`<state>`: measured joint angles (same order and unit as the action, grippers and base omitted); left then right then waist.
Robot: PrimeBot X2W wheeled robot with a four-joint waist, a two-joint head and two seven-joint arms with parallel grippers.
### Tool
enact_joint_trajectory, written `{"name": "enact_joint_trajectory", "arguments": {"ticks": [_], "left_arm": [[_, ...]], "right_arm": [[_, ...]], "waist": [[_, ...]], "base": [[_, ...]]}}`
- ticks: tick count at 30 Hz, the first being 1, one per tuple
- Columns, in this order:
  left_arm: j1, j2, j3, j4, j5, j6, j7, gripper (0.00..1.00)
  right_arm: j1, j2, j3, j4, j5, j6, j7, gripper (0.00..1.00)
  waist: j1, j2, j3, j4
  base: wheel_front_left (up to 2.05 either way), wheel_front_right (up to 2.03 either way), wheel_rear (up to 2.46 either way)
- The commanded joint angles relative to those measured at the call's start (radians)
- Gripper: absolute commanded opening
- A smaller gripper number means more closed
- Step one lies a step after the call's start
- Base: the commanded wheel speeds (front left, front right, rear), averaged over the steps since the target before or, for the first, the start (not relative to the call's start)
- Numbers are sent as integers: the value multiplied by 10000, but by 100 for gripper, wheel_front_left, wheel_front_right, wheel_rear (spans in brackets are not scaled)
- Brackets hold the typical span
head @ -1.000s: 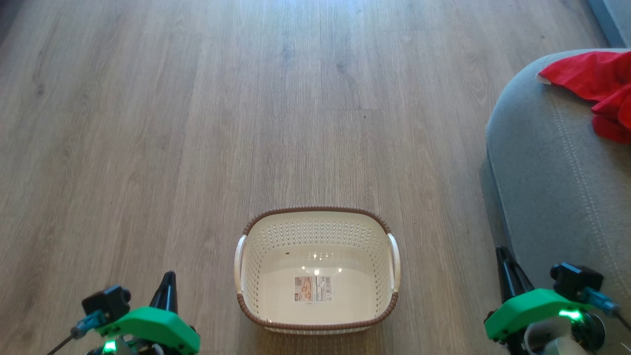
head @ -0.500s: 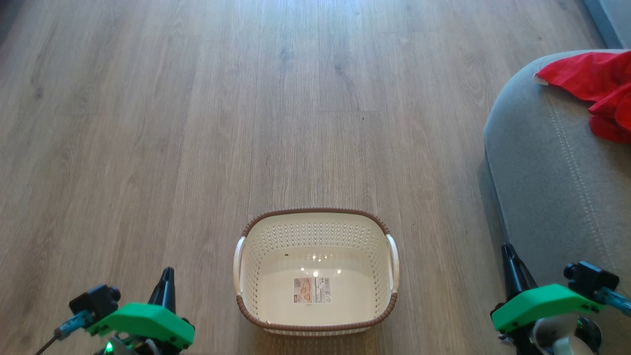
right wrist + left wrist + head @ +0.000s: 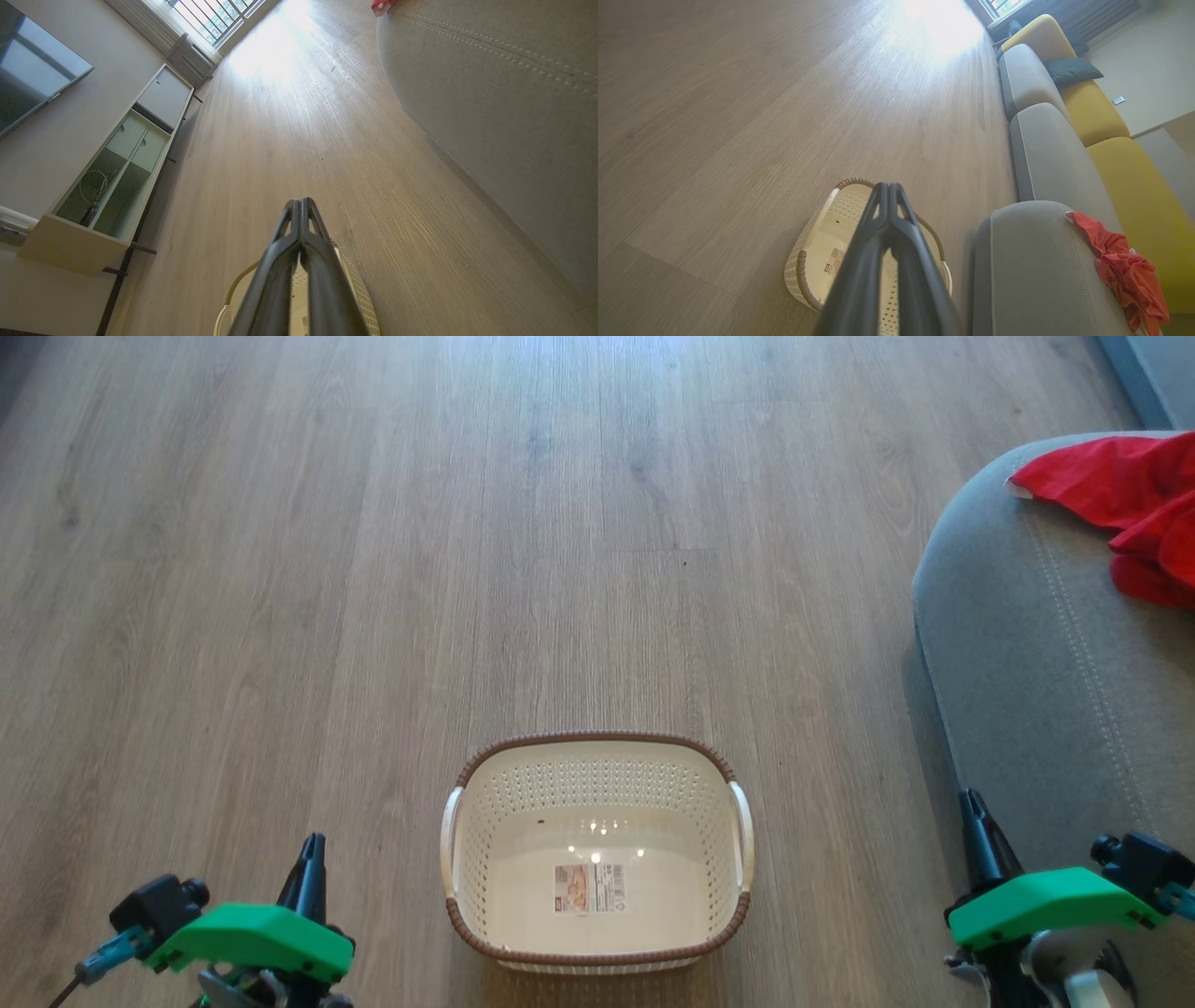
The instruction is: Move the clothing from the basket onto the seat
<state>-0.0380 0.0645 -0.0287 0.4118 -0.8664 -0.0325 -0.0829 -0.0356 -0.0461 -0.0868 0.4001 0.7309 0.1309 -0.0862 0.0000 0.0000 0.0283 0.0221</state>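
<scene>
In the head view the basket stands upright on the wooden floor, with nothing in it but a small paper label stuck to its bottom. The grey seat runs along the right, its rounded edge facing the basket with a strip of floor between them. The red clothing lies crumpled on top of the seat near its far rounded corner, a small white part showing at the tip nearest that edge. The left gripper hangs over the floor left of the basket, and the right gripper sits by the near part of the seat's edge; each shows as one dark point, fingers pressed together and holding nothing. In the left wrist view the two dark fingers meet at the tips above the basket's far rim, and the clothing lies on the seat's top towards its back edge, beside yellow back cushions. In the right wrist view the fingers are likewise pressed together over the basket, the seat's stitched side fills the right, a red scrap of the clothing peeks over its top edge, and a pale shelf unit stands by the wall.
</scene>
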Motion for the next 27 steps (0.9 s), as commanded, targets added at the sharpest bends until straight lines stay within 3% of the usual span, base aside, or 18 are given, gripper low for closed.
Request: {"name": "enact_joint_trajectory", "arguments": {"ticks": [1,27], "left_arm": [[-503,21,285,-388,-370,-92,69,0],[-578,-41,719,-871,-3041,-429,788,0]], "right_arm": [[-488,-38,40,-427,434,0,104,0],[-577,-39,-79,-854,3595,-1,821,0]], "waist": [[0,0,-8,-7],[0,0,-100,-88]], "base": [[0,0,0],[0,0,0]]}}
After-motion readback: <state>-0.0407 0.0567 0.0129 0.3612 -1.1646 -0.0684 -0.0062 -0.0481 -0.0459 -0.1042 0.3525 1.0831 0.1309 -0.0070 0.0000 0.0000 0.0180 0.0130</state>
